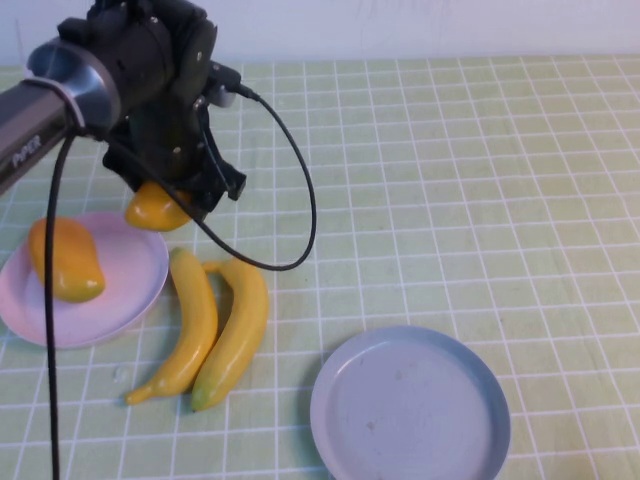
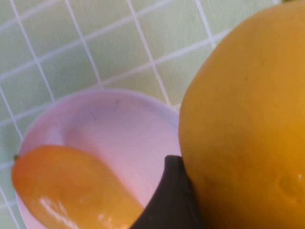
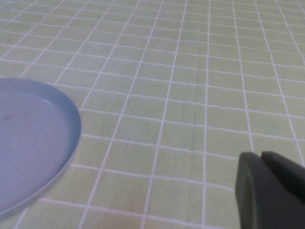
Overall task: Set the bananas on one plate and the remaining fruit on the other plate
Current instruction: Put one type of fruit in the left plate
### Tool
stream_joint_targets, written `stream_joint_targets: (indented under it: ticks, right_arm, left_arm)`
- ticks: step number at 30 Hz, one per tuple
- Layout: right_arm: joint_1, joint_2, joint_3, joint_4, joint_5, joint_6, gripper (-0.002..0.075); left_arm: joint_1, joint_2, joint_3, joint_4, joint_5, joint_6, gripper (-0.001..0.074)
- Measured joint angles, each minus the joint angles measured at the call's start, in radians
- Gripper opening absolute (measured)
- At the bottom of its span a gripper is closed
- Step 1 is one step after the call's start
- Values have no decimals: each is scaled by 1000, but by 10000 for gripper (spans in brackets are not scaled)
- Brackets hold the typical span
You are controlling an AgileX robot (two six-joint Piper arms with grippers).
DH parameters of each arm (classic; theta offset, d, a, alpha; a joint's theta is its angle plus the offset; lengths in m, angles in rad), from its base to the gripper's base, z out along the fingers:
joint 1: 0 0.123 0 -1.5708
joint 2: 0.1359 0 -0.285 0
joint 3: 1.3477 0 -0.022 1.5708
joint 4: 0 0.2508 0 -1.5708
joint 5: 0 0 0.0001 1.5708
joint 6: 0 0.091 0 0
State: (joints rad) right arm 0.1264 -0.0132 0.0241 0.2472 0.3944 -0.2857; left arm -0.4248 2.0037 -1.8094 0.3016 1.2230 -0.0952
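Gripping a yellow-orange mango [image 1: 155, 208], the left gripper [image 1: 190, 195] hangs in the upper left of the high view, just past the far right rim of the pink plate [image 1: 135, 275]. Its fingers are closed around the fruit; in the left wrist view one dark finger [image 2: 174, 200] presses against the mango's [image 2: 243, 124] skin, with the pink plate [image 2: 119, 129] below.

Two mangoes show: the held one and a second mango [image 1: 65, 260] lying on the left part of the pink plate, also seen in the left wrist view [image 2: 71, 191].

Two bananas [image 1: 215, 325] lie side by side on the green checked cloth [image 1: 450, 180], at lower left centre, just right of the pink plate and touching each other along their length.

Two plates show: the pink one at the left edge and the grey-blue plate [image 1: 410, 405] at lower centre right, well apart.

Only in its own wrist view does the right gripper [image 3: 269, 191] show, at the lower right corner, over bare cloth [image 3: 190, 95] beside the grey-blue plate [image 3: 33, 143]; its fingers lie close together, holding nothing.
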Motion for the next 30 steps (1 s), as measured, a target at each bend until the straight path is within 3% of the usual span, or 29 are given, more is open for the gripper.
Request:
stream_joint_targets:
  ticks: [15, 30]
  right_arm:
    - [0, 0, 0, 0, 0, 0, -17]
    - [0, 0, 0, 0, 0, 0, -17]
  left_arm:
    - [4, -135, 309, -28, -117, -229, 529]
    - [140, -105, 334, -24, -112, -253, 529]
